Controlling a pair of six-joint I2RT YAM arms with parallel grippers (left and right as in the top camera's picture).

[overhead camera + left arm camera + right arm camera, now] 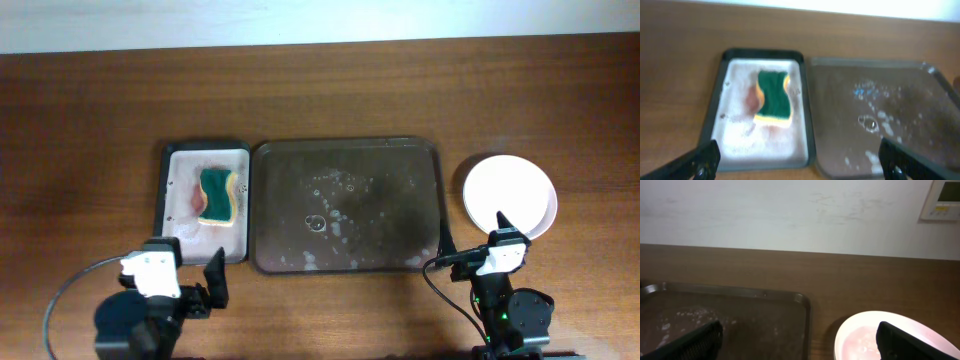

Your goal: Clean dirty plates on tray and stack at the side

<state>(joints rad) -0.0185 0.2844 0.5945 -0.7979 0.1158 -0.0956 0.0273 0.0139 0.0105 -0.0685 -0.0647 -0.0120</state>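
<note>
The dark brown tray (345, 160) lies mid-table with no plates on it, only wet foam spots. It also shows in the left wrist view (920, 67) and the right wrist view (790, 300). A stack of white plates (509, 192) sits right of the tray on the table; its top plate (875, 335) looks plain and wet. How many plates are in the stack cannot be told. My left gripper (800, 162) is open and empty at the table's front, before the sponge tray. My right gripper (800, 340) is open and empty, before the gap between tray and plates.
A smaller black-rimmed sponge tray (171, 200) sits left of the brown tray, holding a green-and-yellow sponge (217, 195) in foam; both show in the left wrist view, the tray (720, 100) and sponge (773, 95). A wall lies beyond the table's far edge.
</note>
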